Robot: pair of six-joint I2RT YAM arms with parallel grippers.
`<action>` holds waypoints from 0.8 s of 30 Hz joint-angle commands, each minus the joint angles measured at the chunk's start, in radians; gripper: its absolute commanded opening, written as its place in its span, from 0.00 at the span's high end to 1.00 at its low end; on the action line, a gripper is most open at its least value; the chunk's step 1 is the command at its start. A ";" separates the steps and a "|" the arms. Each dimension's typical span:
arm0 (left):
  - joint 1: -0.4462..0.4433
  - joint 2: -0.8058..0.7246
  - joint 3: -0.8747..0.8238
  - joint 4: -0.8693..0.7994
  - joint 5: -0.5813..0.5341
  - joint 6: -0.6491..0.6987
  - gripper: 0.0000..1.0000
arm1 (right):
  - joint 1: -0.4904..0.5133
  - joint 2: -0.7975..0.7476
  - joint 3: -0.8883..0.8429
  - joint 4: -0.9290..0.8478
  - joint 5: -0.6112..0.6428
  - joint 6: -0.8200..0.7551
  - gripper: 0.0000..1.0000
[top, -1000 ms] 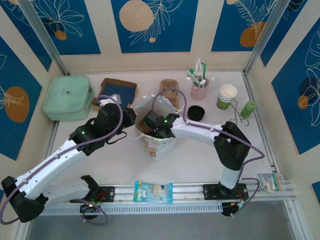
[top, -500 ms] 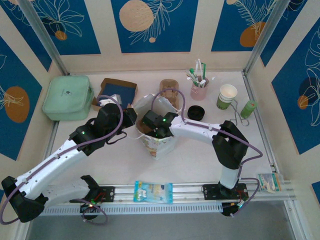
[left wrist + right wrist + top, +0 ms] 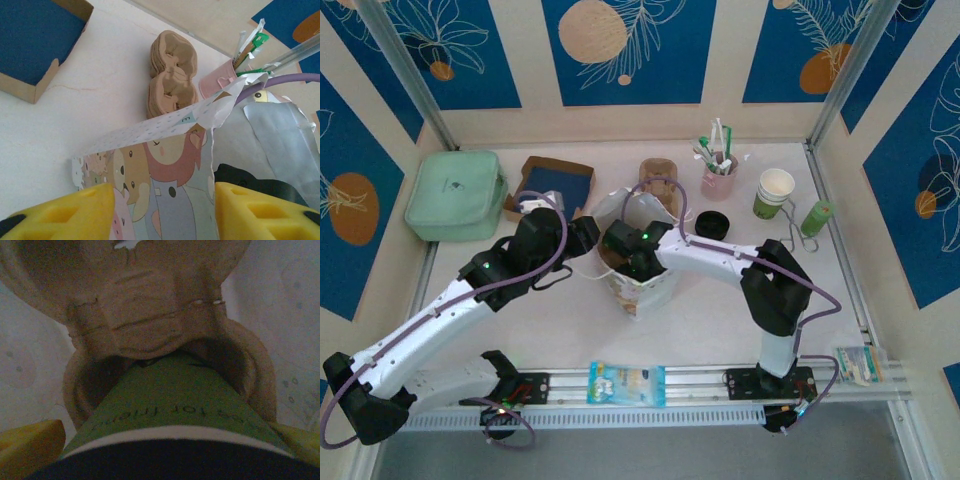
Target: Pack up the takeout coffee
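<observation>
The takeout coffee [image 3: 170, 395], green-sided with a black lid, stands with its base in a well of the brown pulp carrier [image 3: 150, 305] inside the printed paper bag [image 3: 645, 288]. My right gripper [image 3: 167, 452] reaches down into the bag [image 3: 170, 170], open, its yellow fingers wide on either side of the lid. In the top view it [image 3: 628, 250] is sunk in the bag's mouth. My left gripper [image 3: 165, 210] is open at the bag's left wall, one finger on each side of the cartoon print, just below the folded rim. It [image 3: 582, 236] sits left of the bag.
Behind the bag lie a stack of pulp carriers [image 3: 658, 175], a pink cup of stirrers [image 3: 718, 178], a loose black lid [image 3: 711, 226], an unlidded paper cup [image 3: 775, 192] and a green tube [image 3: 816, 217]. A mint case [image 3: 455, 195] and a box [image 3: 552, 185] sit back left.
My left jaws have parted and let go of the bag's rim. My right arm has shifted slightly left inside the bag.
</observation>
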 commanded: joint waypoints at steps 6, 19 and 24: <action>-0.009 -0.013 0.020 -0.037 -0.015 0.024 0.42 | -0.003 0.005 0.074 -0.097 0.010 -0.024 0.01; -0.009 -0.019 0.027 -0.044 -0.023 0.036 0.37 | -0.002 -0.013 0.127 -0.135 0.000 -0.037 0.01; -0.009 -0.021 0.034 -0.050 -0.027 0.040 0.34 | -0.002 -0.016 0.158 -0.162 0.001 -0.044 0.01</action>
